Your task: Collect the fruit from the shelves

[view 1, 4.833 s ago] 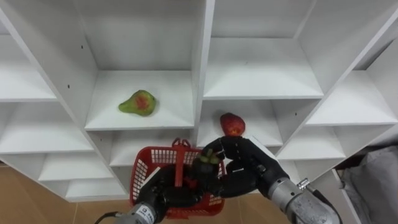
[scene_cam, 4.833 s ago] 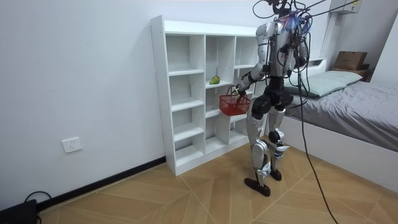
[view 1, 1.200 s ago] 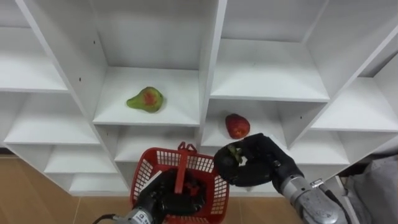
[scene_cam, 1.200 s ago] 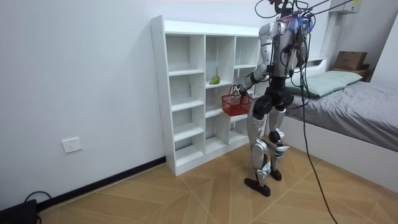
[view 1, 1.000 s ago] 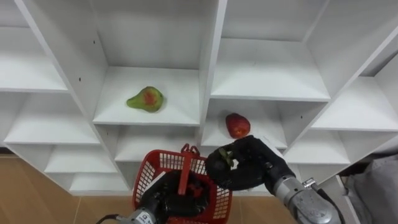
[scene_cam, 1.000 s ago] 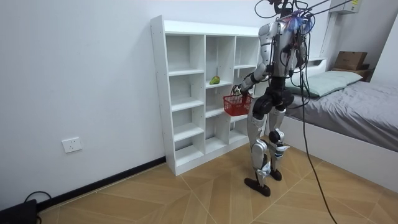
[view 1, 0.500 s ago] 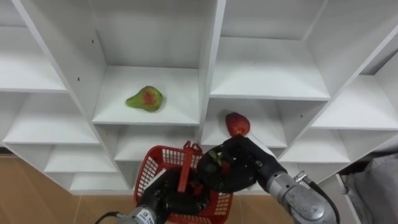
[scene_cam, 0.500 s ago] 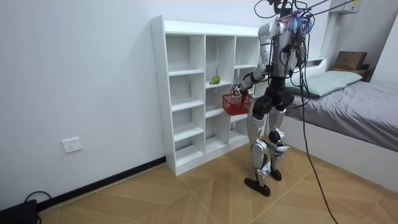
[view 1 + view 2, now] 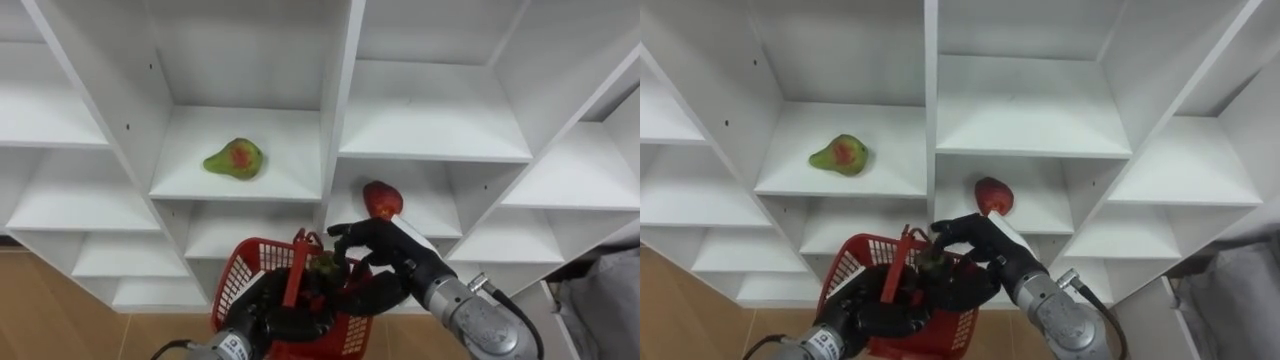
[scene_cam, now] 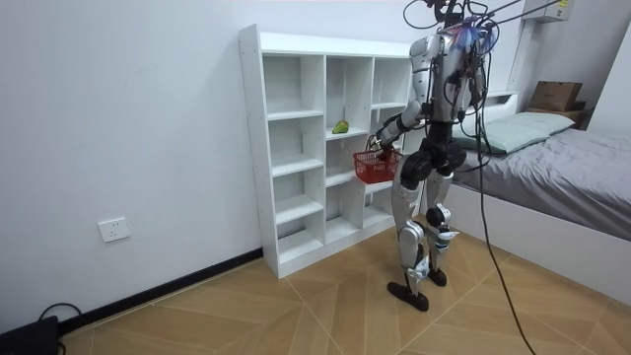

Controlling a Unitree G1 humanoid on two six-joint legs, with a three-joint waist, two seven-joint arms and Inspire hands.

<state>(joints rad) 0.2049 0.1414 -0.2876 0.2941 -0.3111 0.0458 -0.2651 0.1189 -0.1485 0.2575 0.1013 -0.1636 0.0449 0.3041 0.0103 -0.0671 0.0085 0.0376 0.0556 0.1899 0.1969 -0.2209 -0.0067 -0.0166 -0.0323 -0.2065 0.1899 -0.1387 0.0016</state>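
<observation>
The left robot hand (image 9: 268, 316) is seen low in the left eye view, at the end of a forearm entering from the lower left. Its dark fingers are curled round the red basket handle (image 9: 293, 272). The right robot hand (image 9: 385, 252) is extended in from the lower right on a grey forearm, palm turned down. Its fingers are spread and loosely arched toward the left, with the thumb set lower. In the room view the body is held upright, with both forearms raised forward at about waist height.

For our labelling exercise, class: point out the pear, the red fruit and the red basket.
pear (image 9: 233, 159): left eye view, its middle.
red fruit (image 9: 381, 199): left eye view, its front.
red basket (image 9: 232, 287): left eye view, left mesh wall.
</observation>
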